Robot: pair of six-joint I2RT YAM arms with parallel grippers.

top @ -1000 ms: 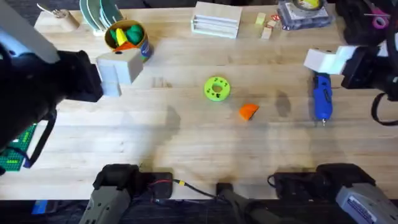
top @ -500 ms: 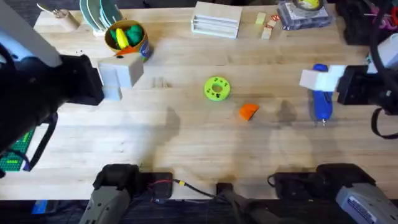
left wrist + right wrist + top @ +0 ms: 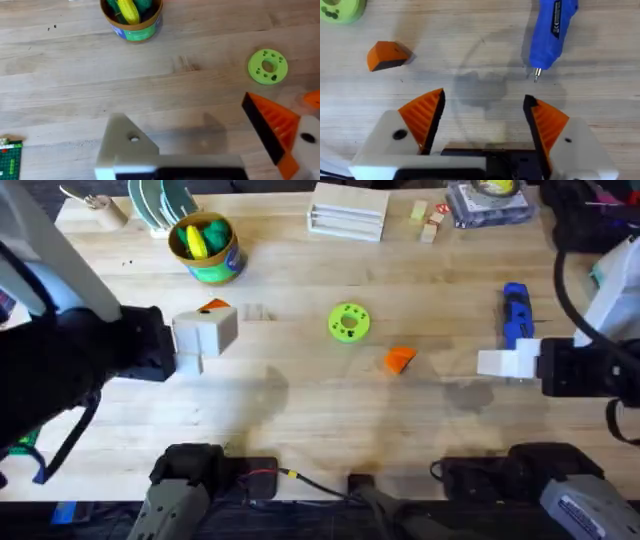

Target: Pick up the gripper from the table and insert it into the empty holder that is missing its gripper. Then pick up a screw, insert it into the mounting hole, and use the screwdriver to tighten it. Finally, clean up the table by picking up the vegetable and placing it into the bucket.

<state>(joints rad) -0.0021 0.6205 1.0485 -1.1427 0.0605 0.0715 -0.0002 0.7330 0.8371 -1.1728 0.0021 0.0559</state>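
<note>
A: Where is the gripper [image 3: 399, 359] being seen?

B: It is lying loose on the table [image 3: 300, 410], just beside the lime-green disc [image 3: 348, 322], on the disc's near-right side. Nothing is touching it. In the right wrist view it is lying well apart from the orange pads [image 3: 426, 116].

A: Right gripper [image 3: 485, 122]?

B: It is being held wide apart over bare wood, with nothing between the pads. The screwdriver [image 3: 516, 322] is lying flat, far right of the disc, tip pointing toward the arm bases.

A: Left gripper [image 3: 200, 145]?

B: It is being held spread, with nothing held. One finger is carrying an orange pad [image 3: 272, 127]; the other is showing as the holder [image 3: 125, 145], bare white. It is hanging left of the disc.

A: Bucket [image 3: 205, 248]?

B: It is standing far-left of the disc, with the vegetable [image 3: 193, 240] sitting inside it beside a green piece.
</note>
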